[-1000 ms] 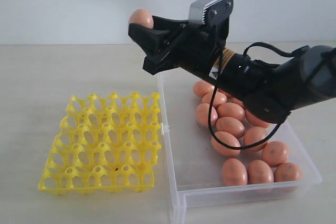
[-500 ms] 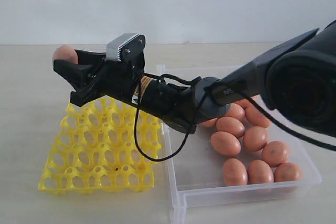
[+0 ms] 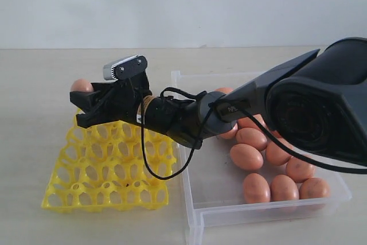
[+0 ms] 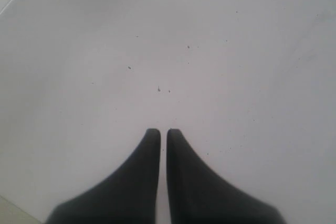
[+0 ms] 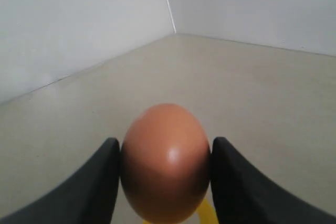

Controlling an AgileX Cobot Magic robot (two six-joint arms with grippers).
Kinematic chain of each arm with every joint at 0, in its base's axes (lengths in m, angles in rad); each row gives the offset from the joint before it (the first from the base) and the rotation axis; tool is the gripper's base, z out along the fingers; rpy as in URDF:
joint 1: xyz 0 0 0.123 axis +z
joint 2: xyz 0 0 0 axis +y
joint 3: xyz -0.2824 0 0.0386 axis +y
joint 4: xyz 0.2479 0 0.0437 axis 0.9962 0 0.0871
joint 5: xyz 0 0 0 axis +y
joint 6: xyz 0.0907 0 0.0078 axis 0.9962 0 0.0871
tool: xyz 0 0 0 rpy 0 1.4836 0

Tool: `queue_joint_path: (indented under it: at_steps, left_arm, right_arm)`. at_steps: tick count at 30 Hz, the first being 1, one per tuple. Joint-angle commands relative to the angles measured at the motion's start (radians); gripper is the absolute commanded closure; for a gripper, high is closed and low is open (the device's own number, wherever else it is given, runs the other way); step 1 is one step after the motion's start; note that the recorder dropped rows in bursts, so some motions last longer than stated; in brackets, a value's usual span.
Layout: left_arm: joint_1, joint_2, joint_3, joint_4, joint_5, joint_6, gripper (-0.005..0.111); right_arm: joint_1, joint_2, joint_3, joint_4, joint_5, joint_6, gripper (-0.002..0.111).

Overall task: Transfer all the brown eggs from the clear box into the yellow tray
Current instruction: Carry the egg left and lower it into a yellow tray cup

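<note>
Right gripper (image 3: 85,105): clamped on one held egg (image 5: 165,163). The right wrist view shows a black finger pressed against each side of the shell.

Position: the held egg hangs above the far left corner of the yellow tray (image 3: 74,190), clear of the posts. No egg shows in the tray cups that are visible.

Edges: the tray's right edge lies just beside the left wall of the clear box (image 3: 198,213); whether they touch cannot be told. The right arm crosses that wall, and its black cable (image 3: 150,164) droops in a loop over the tray's right-hand cups.

The remaining brown eggs (image 3: 256,187) cluster toward the right side of the box, some hidden behind the arm.

Room: bare table (image 3: 34,113) extends left of and beyond the tray.

Left gripper (image 4: 158,132): jaws drawn together to a thin slit, gripping nothing, over a pale surface.
</note>
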Motion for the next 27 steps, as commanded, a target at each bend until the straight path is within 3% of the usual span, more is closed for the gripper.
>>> queue_joint_path:
  at_steps: [1,27]
  left_arm:
    - [0.002,-0.003,0.004,-0.003,0.003,0.005,0.103]
    - [0.002,-0.003,0.004,-0.003,0.0,0.005,0.103]
  right_arm:
    - [0.0,-0.005,-0.006,-0.013,0.042,-0.012,0.109]
    - [0.03,-0.007,-0.006,-0.178,0.177,0.111,0.109]
